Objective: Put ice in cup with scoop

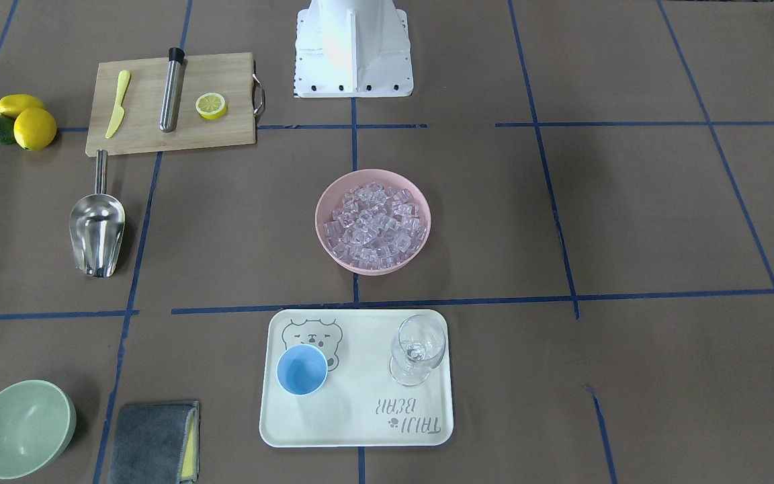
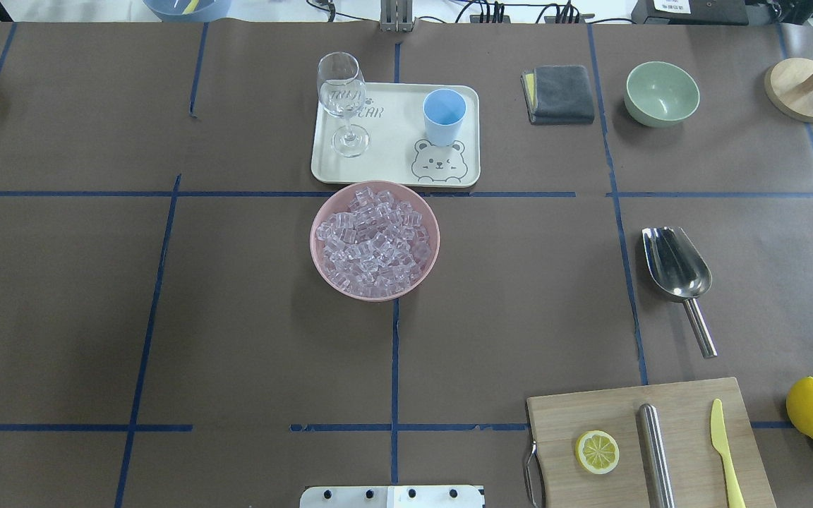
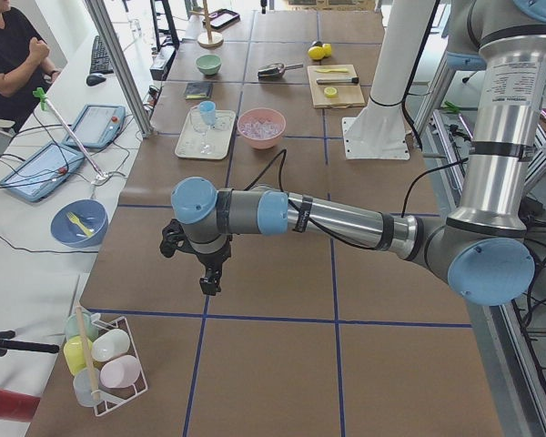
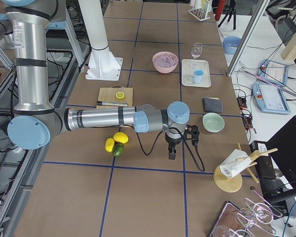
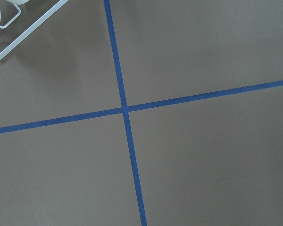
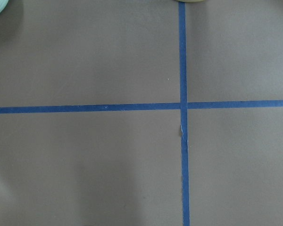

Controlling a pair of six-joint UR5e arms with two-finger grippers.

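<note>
Scoop lies well apart from ice and cup.

On my feed the scoop reads as polished, mirror-bright steel, and the tube as duller steel on a pale, matt wooden board. The ice looks clear and glassy in a matt pink plastic bowl. The cup is smooth light-blue plastic, the tray satin cream, the table covering dull brown paper, and the cloth fuzzy grey.
</note>
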